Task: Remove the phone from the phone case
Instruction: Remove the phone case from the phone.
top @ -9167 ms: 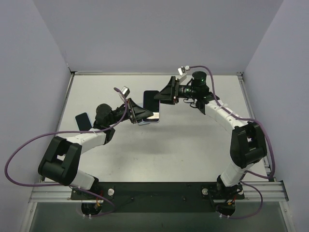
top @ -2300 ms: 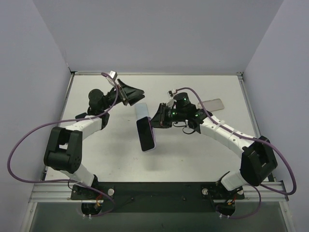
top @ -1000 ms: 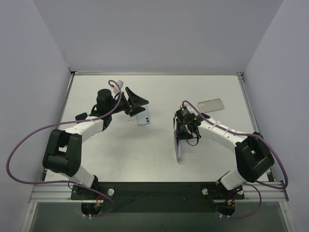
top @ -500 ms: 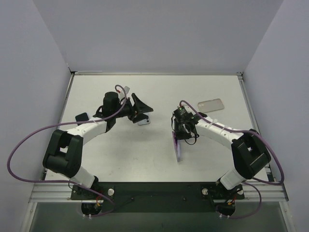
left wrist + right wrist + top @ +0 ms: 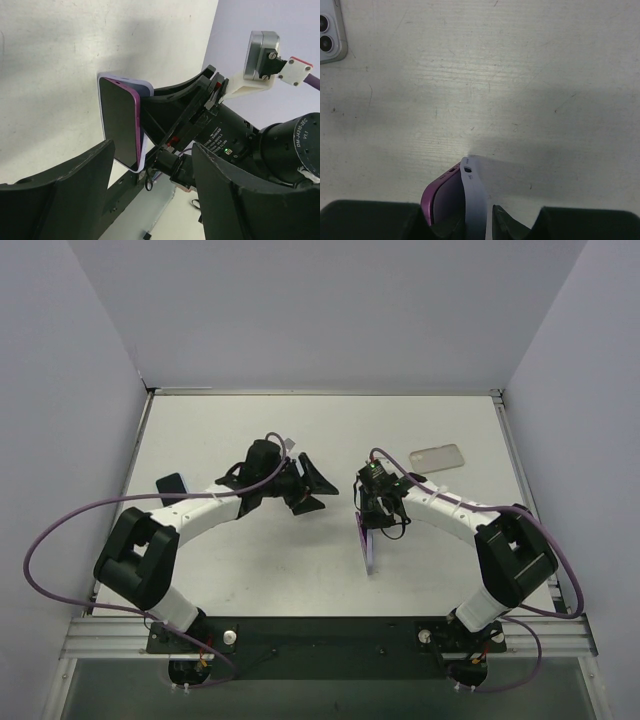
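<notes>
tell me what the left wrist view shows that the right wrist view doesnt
Only left wrist: the phone seen screen-on, dark, with the right arm behind it. Only right wrist: a second phone lying camera-side up at the top left. Both: the right pincer around the lavender case's edge, the case parting from the purple phone, and the white table.

Spare case (image 5: 437, 457) lies on the table (image 5: 290, 575) behind the upright phone (image 5: 368, 542).
</notes>
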Motion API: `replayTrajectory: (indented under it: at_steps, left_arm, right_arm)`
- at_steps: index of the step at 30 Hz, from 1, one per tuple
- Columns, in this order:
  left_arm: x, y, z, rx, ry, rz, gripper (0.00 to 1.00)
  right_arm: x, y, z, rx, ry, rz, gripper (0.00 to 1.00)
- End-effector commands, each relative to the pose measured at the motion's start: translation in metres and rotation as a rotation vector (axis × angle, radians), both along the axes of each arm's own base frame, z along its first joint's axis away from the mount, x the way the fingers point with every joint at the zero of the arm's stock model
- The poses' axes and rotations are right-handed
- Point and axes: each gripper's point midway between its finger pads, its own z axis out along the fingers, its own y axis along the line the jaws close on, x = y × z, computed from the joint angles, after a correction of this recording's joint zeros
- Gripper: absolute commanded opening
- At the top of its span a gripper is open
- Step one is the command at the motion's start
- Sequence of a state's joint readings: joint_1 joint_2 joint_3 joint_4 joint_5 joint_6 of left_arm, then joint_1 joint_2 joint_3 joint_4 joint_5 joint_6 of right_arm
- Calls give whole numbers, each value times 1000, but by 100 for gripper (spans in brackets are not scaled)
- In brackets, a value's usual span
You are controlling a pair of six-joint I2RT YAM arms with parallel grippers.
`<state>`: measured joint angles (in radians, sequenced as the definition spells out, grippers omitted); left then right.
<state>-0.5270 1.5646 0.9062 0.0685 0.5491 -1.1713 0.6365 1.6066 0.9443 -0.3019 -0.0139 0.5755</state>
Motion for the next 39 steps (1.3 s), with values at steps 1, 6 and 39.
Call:
replayTrajectory:
  at_steps: [1, 6, 39]
  left_arm:
    - [6, -11, 10, 68, 22, 27, 73]
    - [-3, -22, -7, 132, 86, -5, 73]
    - [-31, -61, -68, 206, 221, -91, 77]
  right_arm:
    - [-62, -26, -59, -132, 244, 41, 21]
    - [-67, -27, -64, -129, 256, 42, 21]
    - [-90, -28, -85, -82, 316, 44, 22]
